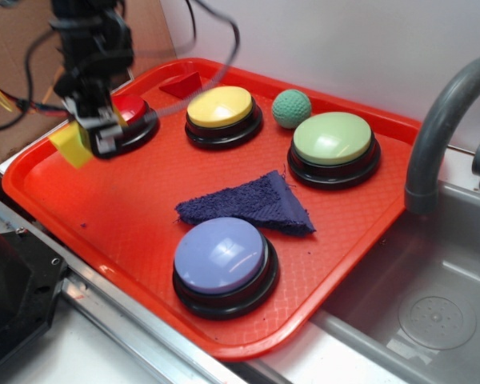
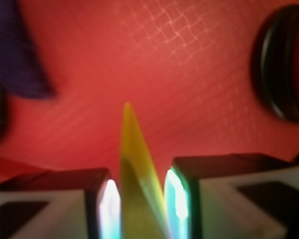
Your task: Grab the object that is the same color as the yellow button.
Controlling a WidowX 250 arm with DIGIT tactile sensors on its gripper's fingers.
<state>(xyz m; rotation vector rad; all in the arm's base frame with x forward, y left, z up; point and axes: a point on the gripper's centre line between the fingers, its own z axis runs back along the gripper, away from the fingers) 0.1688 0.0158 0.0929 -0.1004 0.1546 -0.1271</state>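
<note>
I have the red tray filling most of the exterior view, sitting on the bench beside a sink, and on it four big buttons: purple button nearest, green button to the right, yellow button at the back, and red button half hidden behind my arm. A dark blue cloth lies between them, and a small green ball sits by the back rim. My hand is closed on the yellow block, which I read as lifted clear of the tray at its left end, so I judge the grab essentially done, bar securing the hold. The wrist view confirms what the exterior cannot: the block is pinched edge-on between both fingers. It also shows blurred tray, part of the cloth and the edge of the red button.
</note>
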